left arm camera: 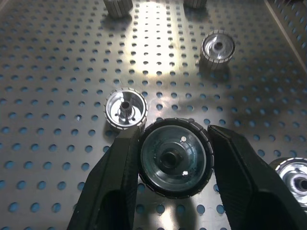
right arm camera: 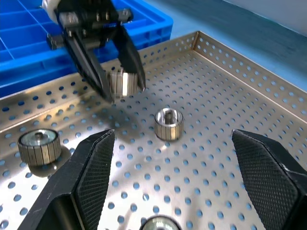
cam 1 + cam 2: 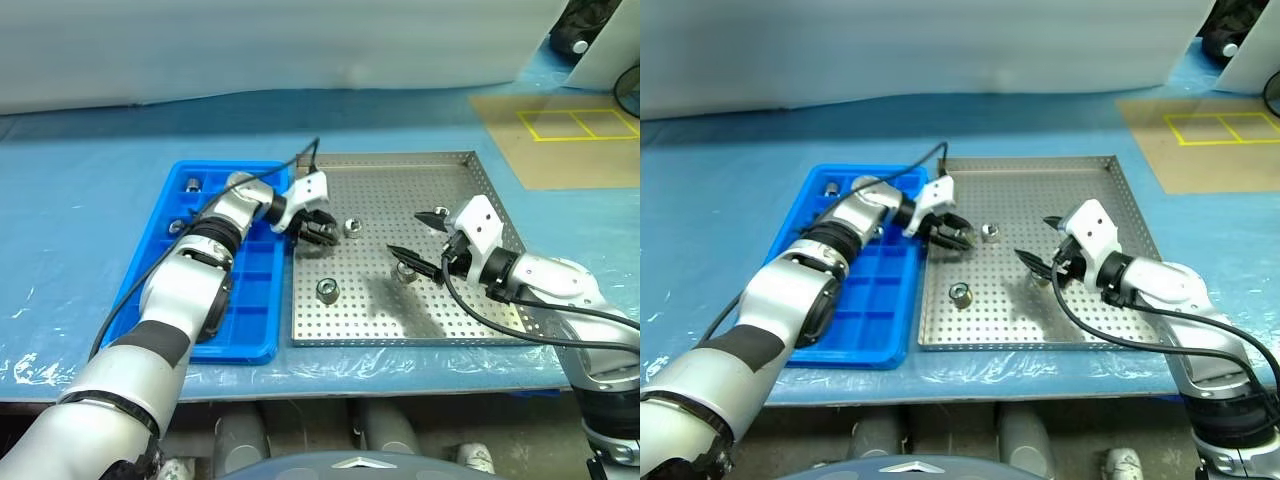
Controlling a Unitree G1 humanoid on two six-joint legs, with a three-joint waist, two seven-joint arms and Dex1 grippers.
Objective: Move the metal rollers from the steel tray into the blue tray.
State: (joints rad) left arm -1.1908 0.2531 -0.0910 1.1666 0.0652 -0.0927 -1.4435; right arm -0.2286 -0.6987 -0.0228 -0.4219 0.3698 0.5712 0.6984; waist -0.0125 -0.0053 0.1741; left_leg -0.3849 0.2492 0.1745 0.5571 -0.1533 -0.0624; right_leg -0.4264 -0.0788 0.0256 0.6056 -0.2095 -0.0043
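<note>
My left gripper is shut on a metal roller, held a little above the floor of the steel tray near its left rim. The right wrist view shows that held roller between the black fingers. Several loose metal rollers lie on the steel tray, among them one just right of the left gripper, one nearer the front, one under my right gripper. The right gripper hovers open and empty over the tray's middle. The blue tray lies directly left of the steel tray, with rollers in its far compartments.
Both trays rest on a pale blue sheet over the table. A brown mat with yellow squares lies at the far right. The steel tray's raised rim stands between the held roller and the blue tray.
</note>
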